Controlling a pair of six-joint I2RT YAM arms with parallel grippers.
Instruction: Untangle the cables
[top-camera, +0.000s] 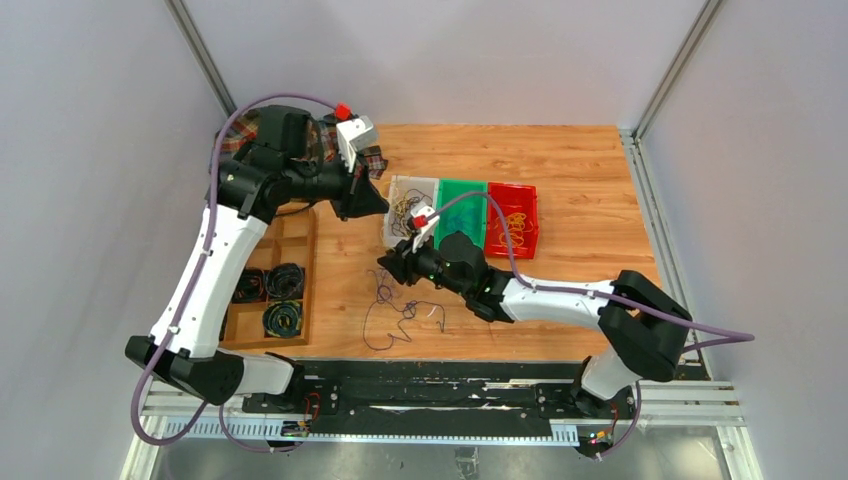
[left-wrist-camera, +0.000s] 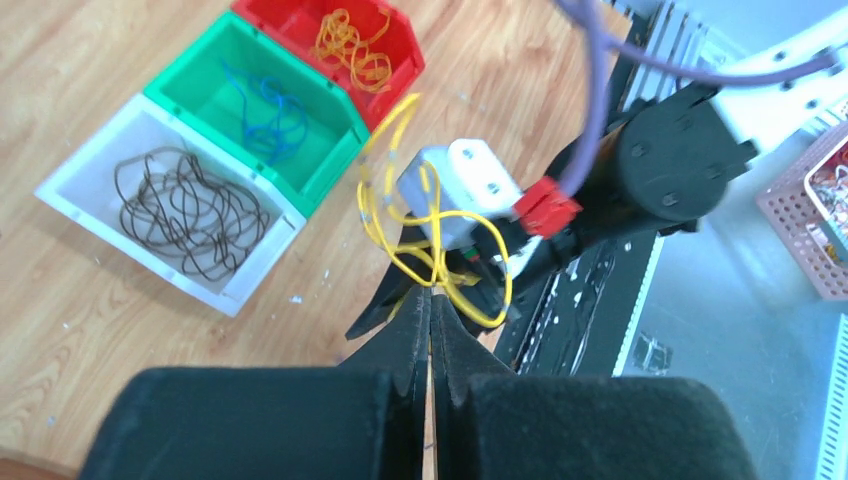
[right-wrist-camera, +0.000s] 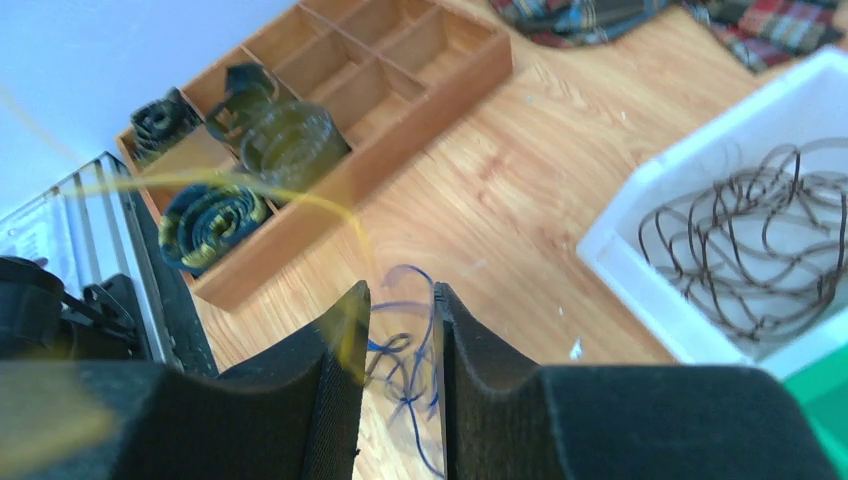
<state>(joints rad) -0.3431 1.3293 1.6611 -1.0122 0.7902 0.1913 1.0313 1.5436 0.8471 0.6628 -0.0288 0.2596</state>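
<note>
**Yellow strand held between two grippers, above the loose tangle**

The left gripper (left-wrist-camera: 431, 292) has its jaws pressed together on the thin yellow cable (left-wrist-camera: 437, 250). The cable loops away from the fingertips and hangs in front of the right arm's white wrist camera (left-wrist-camera: 460, 185). The right gripper (right-wrist-camera: 400, 295) sits just beside the left and nearer the table's front edge. Its jaws stand narrowly parted. The yellow strand lies along the inner edge of one finger (right-wrist-camera: 345, 345), and whether it is gripped there cannot be told. The strand's long axis thus runs between the two grippers, held in the air. The thin dark-blue cable (top-camera: 400, 312) lies slack on the wooden table (top-camera: 580, 170), directly under the right gripper and nearer that arm. A separating pull would probably need the grippers drawn apart along the yellow strand.
</note>
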